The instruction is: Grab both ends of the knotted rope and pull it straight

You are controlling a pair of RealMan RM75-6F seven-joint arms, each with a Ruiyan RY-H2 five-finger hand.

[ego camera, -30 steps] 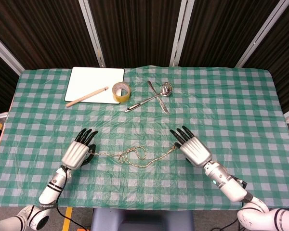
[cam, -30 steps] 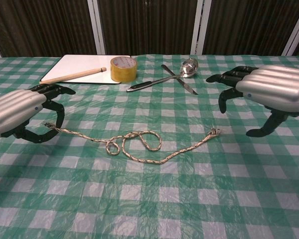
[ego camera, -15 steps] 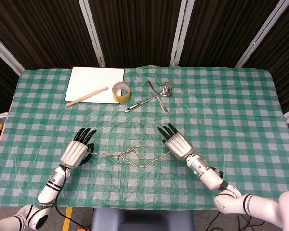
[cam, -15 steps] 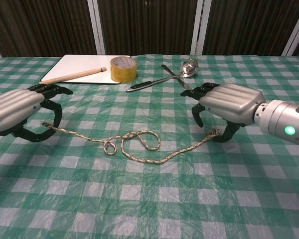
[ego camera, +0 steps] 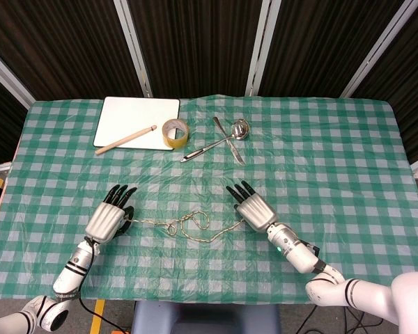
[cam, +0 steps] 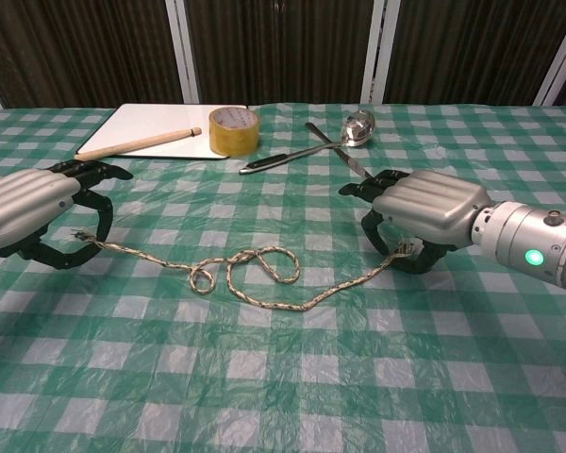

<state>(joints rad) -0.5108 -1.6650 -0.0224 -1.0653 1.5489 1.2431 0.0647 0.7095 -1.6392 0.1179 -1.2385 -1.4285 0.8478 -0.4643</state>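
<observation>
Since half a second ago my right hand (cam: 424,209) has slid a little further left and settled lower over the right end of the rope (cam: 255,276), while my left hand (cam: 33,215) has drawn slightly outward, taking its end of the rope along.

My left hand now curls around the left end; thumb and fingers look closed on it in the chest view, so I take it as held. My right hand arches over the frayed right end with its fingers (cam: 370,183) bent down toward the counter (cam: 292,377); the end sits just under the palm between thumb and fingers, but I cannot tell whether they have actually closed on it.

Between my hands the rope lies slack on the green checked cloth, its loose knot of two loops nearer my left hand, and a sagging curve runs from there to my right.

Farther back sit a white board (ego camera: 138,121) with a wooden stick (ego camera: 125,139) lying across it, a roll of tape (ego camera: 175,132) just beside the board, and a ladle (ego camera: 226,138) crossed with a knife (ego camera: 228,140).
</observation>
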